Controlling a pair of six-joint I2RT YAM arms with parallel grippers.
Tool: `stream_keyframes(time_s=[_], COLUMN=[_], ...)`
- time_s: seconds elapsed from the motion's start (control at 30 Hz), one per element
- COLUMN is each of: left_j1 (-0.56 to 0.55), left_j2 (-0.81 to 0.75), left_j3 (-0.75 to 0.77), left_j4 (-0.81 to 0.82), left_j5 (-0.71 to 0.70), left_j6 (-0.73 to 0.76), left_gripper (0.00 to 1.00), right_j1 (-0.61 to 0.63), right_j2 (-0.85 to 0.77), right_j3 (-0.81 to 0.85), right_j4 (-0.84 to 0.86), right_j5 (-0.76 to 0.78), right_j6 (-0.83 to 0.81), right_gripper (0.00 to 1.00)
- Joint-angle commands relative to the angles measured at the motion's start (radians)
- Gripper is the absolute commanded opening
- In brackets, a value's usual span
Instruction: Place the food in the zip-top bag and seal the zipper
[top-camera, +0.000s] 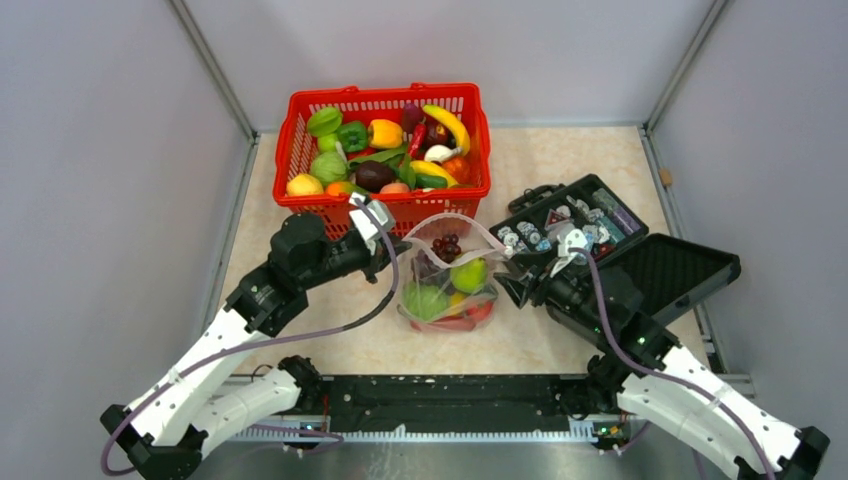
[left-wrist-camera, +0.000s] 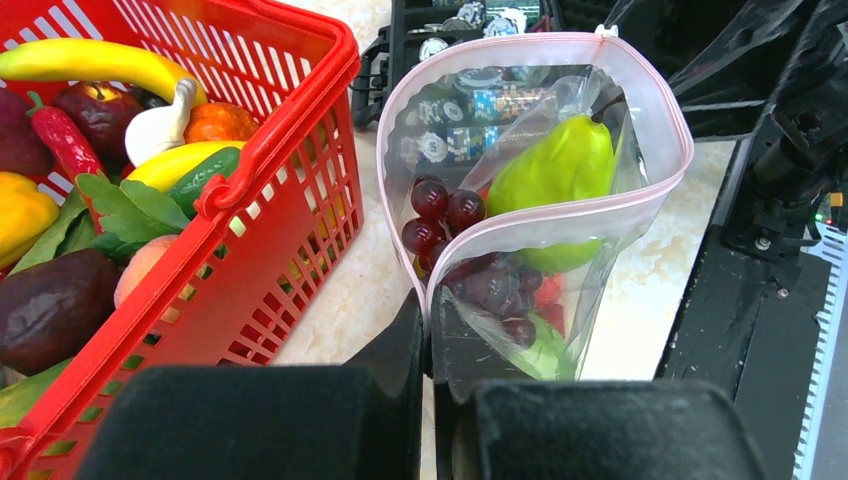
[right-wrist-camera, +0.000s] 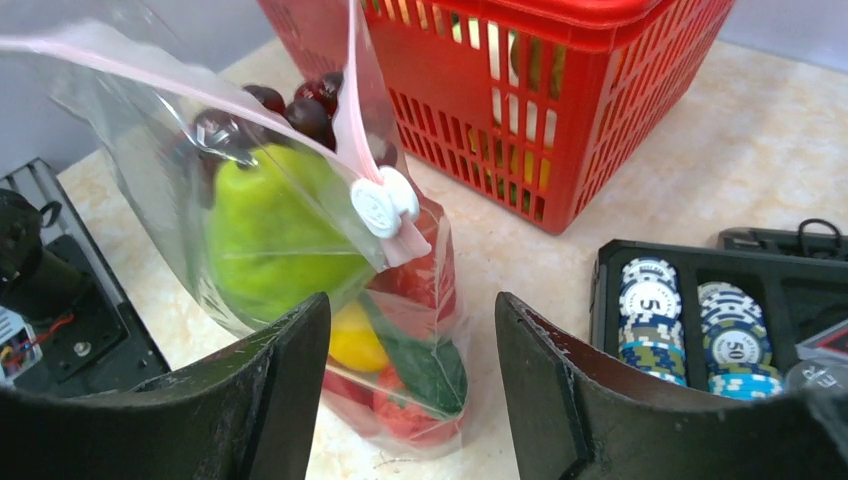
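The zip-top bag stands upright in mid-table with its mouth gaping. Inside it lie purple grapes, a green pear, a lemon, a tomato and green cabbage. My left gripper is shut on the left end of the pinkish zipper. The right gripper is open just right of the bag, a little below the zipper, with nothing between its fingers. A white slider sits at the zipper's right end, above and ahead of those fingers.
A red lattice basket full of more toy fruit and vegetables stands behind the bag, close to my left gripper. An open black case with poker chips lies at the right, under the right arm. Grey walls enclose the table.
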Motion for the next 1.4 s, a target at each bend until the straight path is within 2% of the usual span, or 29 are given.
stream_keyframes(time_s=[0.0,0.13,0.3,0.4,0.6,0.83,1.0,1.1,1.23,1.37], left_j1=[0.003,0.003,0.003,0.005,0.005,0.005,0.005,0.005,0.005,0.005], left_j2=[-0.031,-0.033,-0.031,-0.031,-0.034,-0.033,-0.032,-0.035,-0.035,-0.034], left_j3=[0.044,0.044,0.043,0.043,0.046,0.047,0.045,0.047,0.047,0.047], left_j4=[0.037,0.028,0.025,0.023,0.021,0.02,0.021,0.019,0.019,0.018], left_j5=[0.028,0.036,0.041,0.043,0.039,0.042,0.048,0.05,0.052,0.055], left_j6=[0.034,0.04,0.043,0.044,0.042,0.041,0.035,0.034,0.033,0.035], left_gripper=[0.0,0.0,0.0,0.0,0.0,0.0,0.0,0.0,0.0,0.0], right_j1=[-0.028,-0.169,-0.38,-0.441,-0.444,-0.445,-0.444,-0.445,-0.449,-0.451], right_j2=[0.011,0.019,0.05,0.118,0.223,0.35,0.396,0.406,0.407,0.418], right_j3=[-0.067,-0.131,-0.199,-0.212,-0.215,-0.196,-0.206,-0.199,-0.198,-0.197], right_j4=[0.29,0.434,0.679,0.809,0.928,1.07,1.153,1.148,1.116,1.12], right_j5=[-0.085,-0.294,-0.64,-0.776,-0.833,-0.912,-0.89,-0.88,-0.841,-0.824], right_j6=[-0.004,0.068,0.228,0.302,0.295,0.341,0.367,0.355,0.322,0.311], right_gripper=[0.6,0.59,0.62,0.62,0.62,0.53,0.49,0.41,0.39,0.32])
